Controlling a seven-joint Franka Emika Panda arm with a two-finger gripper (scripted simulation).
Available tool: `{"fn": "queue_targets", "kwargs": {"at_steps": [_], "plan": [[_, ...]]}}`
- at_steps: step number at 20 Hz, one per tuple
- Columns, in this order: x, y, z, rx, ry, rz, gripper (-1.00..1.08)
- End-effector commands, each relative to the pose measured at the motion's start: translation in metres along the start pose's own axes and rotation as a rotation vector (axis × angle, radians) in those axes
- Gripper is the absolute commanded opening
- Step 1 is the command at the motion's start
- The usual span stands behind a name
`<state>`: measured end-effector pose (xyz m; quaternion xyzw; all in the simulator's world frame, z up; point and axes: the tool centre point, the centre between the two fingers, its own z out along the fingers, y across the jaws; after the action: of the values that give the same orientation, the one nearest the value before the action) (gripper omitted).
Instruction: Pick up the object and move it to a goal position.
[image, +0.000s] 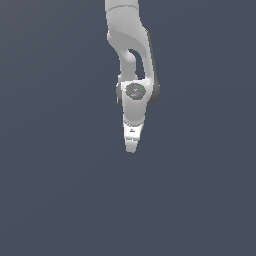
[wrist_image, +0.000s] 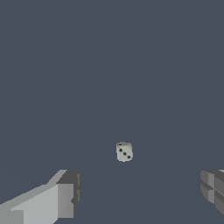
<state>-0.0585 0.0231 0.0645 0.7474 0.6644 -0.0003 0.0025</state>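
Observation:
The object (wrist_image: 124, 151) is a small pale cube-like piece with dark dots on one face, resting on the dark grey floor in the wrist view. My gripper (wrist_image: 140, 192) is open, its two fingers (wrist_image: 65, 197) spread wide with nothing between them, and the object lies beyond the gap, apart from both fingers. In the exterior view the white arm hangs down with the gripper (image: 131, 145) pointing at the floor; the object does not show there. No goal marker shows in either view.
A plain dark grey surface (image: 50, 200) fills both views. Nothing else stands around the arm.

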Motion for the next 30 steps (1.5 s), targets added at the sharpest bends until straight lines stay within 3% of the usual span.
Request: {"fn": "queue_targets", "kwargs": {"at_steps": [1, 13, 28, 29, 30], "plan": [[0.002, -0.003, 0.002, 0.001, 0.002, -0.041, 1.00], [0.003, -0.007, 0.008, 0.003, 0.004, -0.088, 1.00], [0.004, -0.007, 0.056, 0.003, 0.003, -0.093, 1.00], [0.004, -0.007, 0.056, 0.003, 0.003, -0.093, -1.00], [0.004, -0.007, 0.056, 0.003, 0.003, -0.093, -1.00]]}}
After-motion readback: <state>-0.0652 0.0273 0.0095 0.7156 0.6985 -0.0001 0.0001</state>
